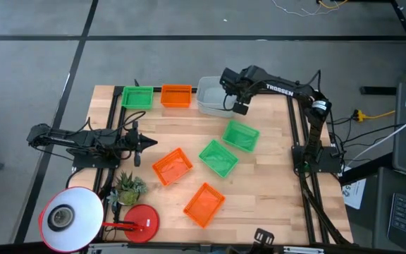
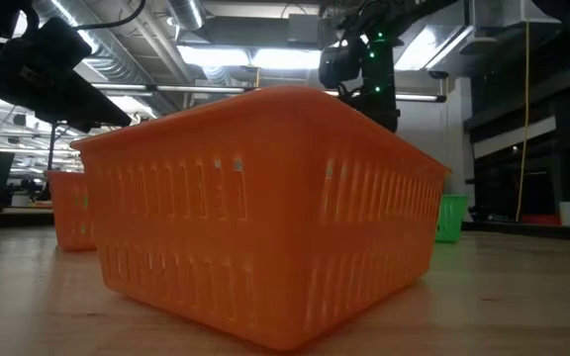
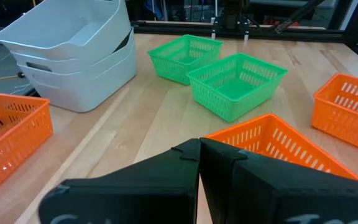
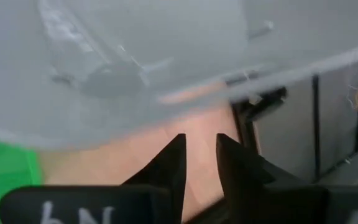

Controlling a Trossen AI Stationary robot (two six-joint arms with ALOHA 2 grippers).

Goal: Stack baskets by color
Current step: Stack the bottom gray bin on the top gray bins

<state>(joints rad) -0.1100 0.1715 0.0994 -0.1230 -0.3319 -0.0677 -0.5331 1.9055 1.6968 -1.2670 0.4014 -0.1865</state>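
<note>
Light grey baskets [image 1: 211, 95] stand nested in a stack [image 3: 73, 56] at the table's far edge, beside one orange basket [image 1: 176, 95] and one green basket [image 1: 137, 97]. Two green baskets [image 1: 240, 135] [image 1: 218, 157] and two orange baskets [image 1: 172, 166] [image 1: 204, 204] lie loose on the middle of the table. My right gripper [image 1: 240, 106] hangs open [image 4: 199, 146] over the near right edge of the grey stack, pointing steeply down, with bare wood between its fingers. My left gripper [image 1: 146, 144] rests shut [image 3: 199, 149] at the table's left, pointing at the nearer orange basket [image 3: 272, 140].
A lamp with a white shade [image 1: 69, 217] and a round red base [image 1: 141, 222] stands at the near left corner, next to a small potted plant [image 1: 127, 187]. In the low view the nearest orange basket [image 2: 265, 218] fills most of the picture. Bare wood lies at the table's near right.
</note>
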